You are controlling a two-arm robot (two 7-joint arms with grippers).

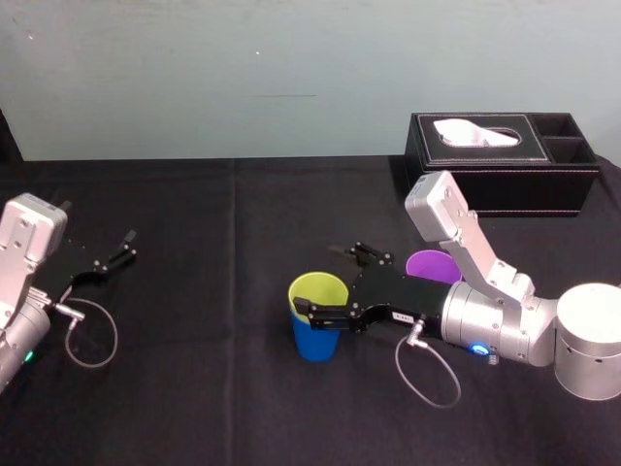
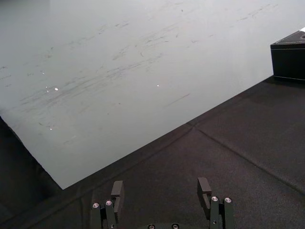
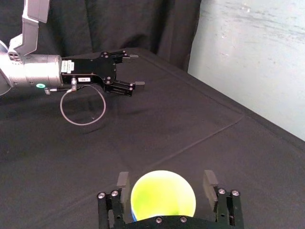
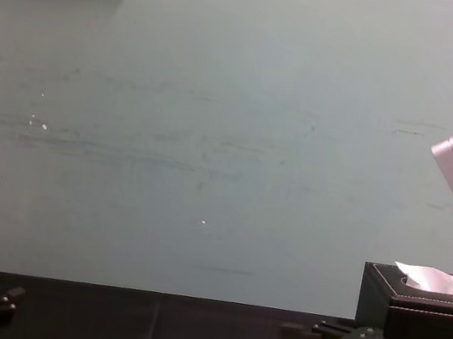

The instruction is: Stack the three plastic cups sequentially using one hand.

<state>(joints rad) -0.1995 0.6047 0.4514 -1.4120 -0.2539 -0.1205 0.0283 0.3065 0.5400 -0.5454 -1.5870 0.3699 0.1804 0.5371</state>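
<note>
A yellow-green cup [image 1: 318,291] sits nested inside a blue cup [image 1: 312,345] at the middle of the black table. My right gripper [image 1: 325,282] is open, with one finger on each side of the yellow-green cup's rim. The right wrist view shows this cup [image 3: 163,193] between the fingers [image 3: 210,180], with a small gap beside it. A purple cup [image 1: 434,264] stands just behind the right arm, partly hidden by it. The left gripper [image 1: 126,243] rests open and empty at the far left of the table.
A black leather tissue box [image 1: 505,160] with side compartments stands at the back right by the wall. A cable loop [image 1: 427,374] hangs from the right wrist. Black cloth covers the table [image 1: 213,291].
</note>
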